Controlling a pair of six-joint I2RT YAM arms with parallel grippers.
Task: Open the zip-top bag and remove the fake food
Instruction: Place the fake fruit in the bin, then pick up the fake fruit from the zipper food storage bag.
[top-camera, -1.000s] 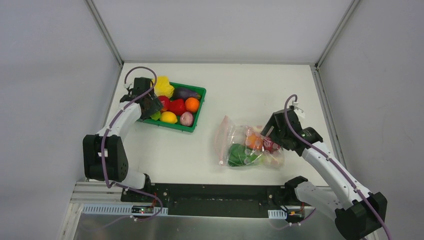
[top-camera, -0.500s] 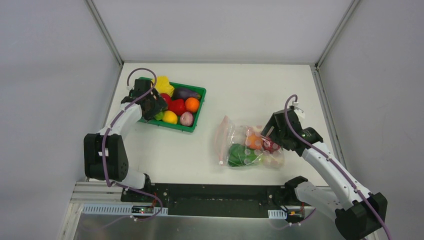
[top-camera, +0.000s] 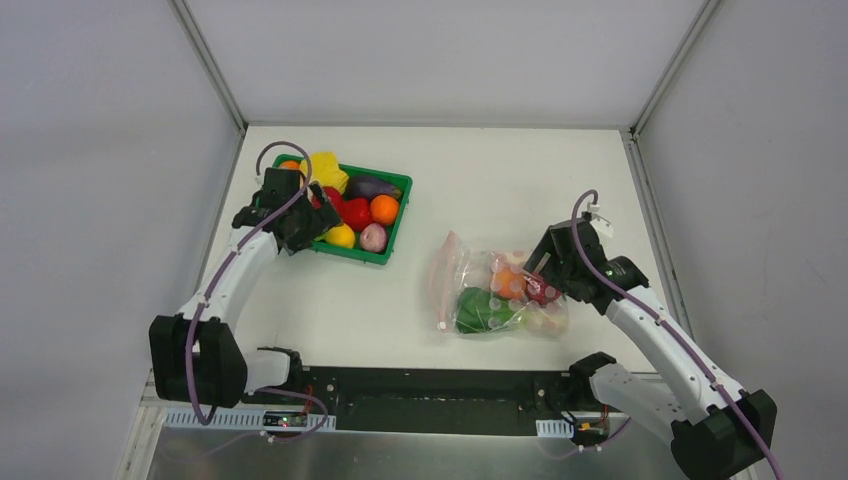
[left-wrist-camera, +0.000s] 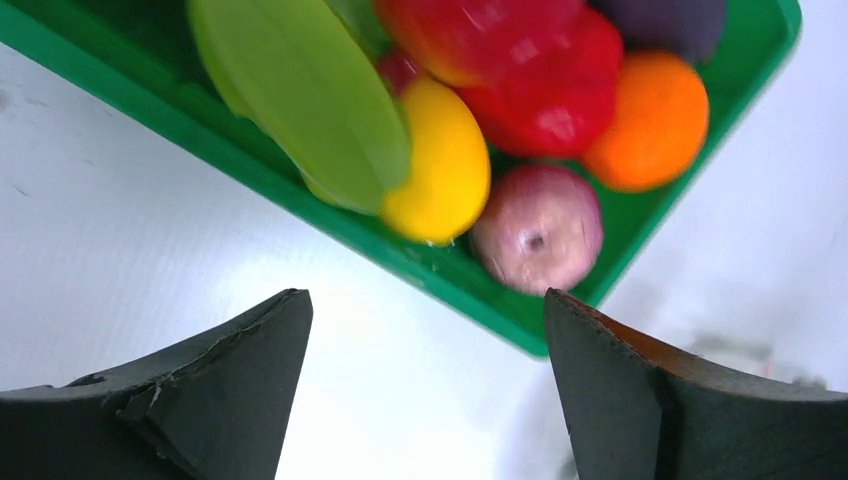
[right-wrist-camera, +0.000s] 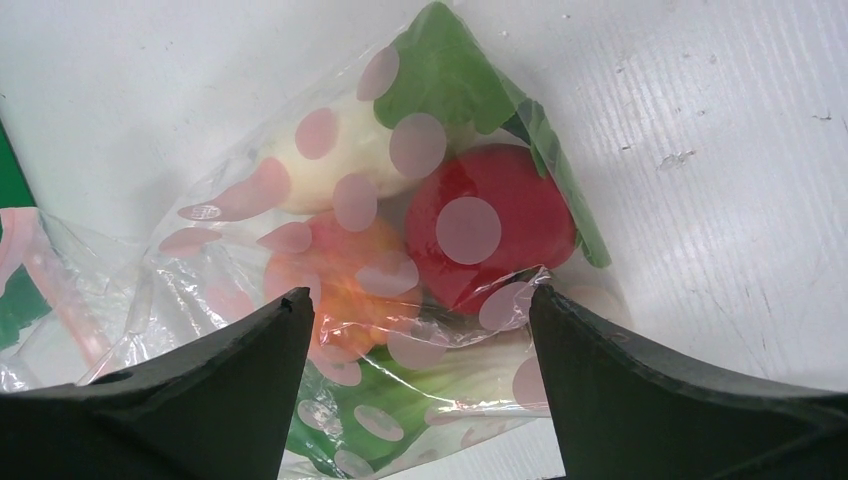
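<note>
The left claw is hovering wide open and holding nothing. Just ahead of its fingertips the green tray is sitting on the table, its near rim crossing the gap between the fingers in the wrist view. Beyond that rim a yellow fruit, a pinkish ball, an orange, a red pepper and a pale green piece are lying packed together.

The right claw is also standing wide open, gripping nothing. The bag is lying on the table directly under and ahead of it, the fingers straddling the bag's end. Whether they are touching the plastic cannot be told. The fake food is sitting inside the bag. A red piece and an orange piece are lying just ahead of the fingertips, a white piece beyond them, and green leaves farthest out. The pink zip strip is running along the bag's end away from this claw, well apart from its fingers.
</note>
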